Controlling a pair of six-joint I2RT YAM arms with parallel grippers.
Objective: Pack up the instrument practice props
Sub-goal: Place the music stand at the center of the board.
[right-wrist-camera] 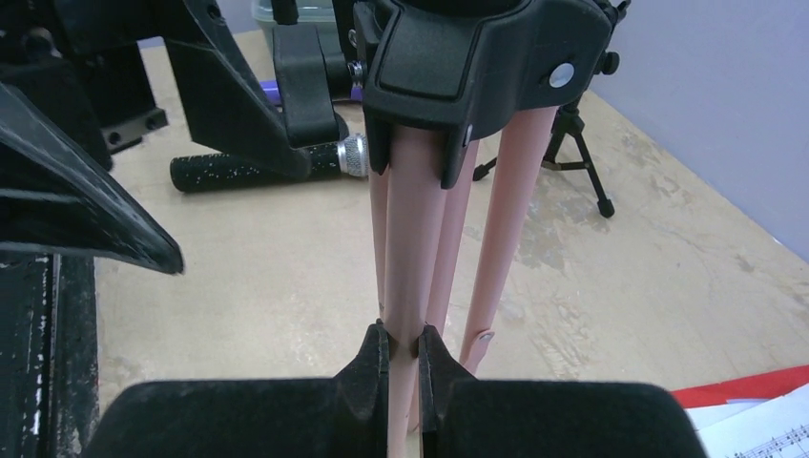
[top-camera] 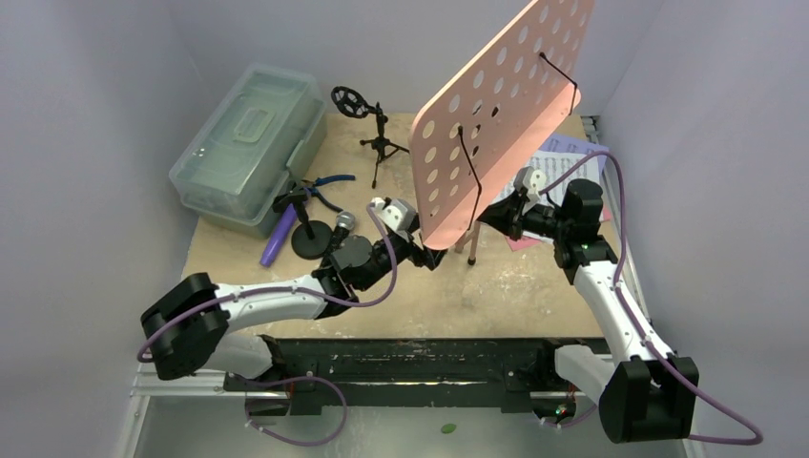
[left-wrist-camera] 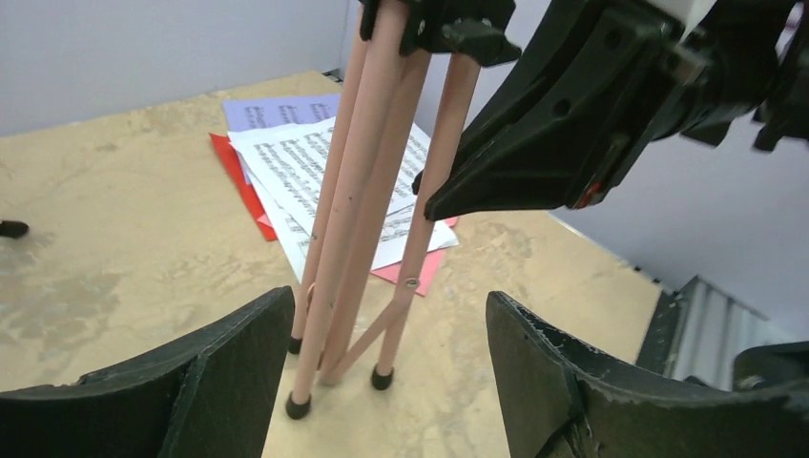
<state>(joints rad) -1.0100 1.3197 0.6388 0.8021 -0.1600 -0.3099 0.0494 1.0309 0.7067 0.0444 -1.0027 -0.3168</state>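
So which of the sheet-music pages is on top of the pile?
The white page, printed with staves; the lilac page pokes out under its far edge and the red page shows only at its sides.

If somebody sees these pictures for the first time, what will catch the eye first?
The big pink music rack, full of round holes, towers right of centre in the top view, its panel tilted above thin pink legs. The right gripper is shut on one leg, and the left gripper is open, with its fingers short of the legs. At the back left lies a clear greenish case.
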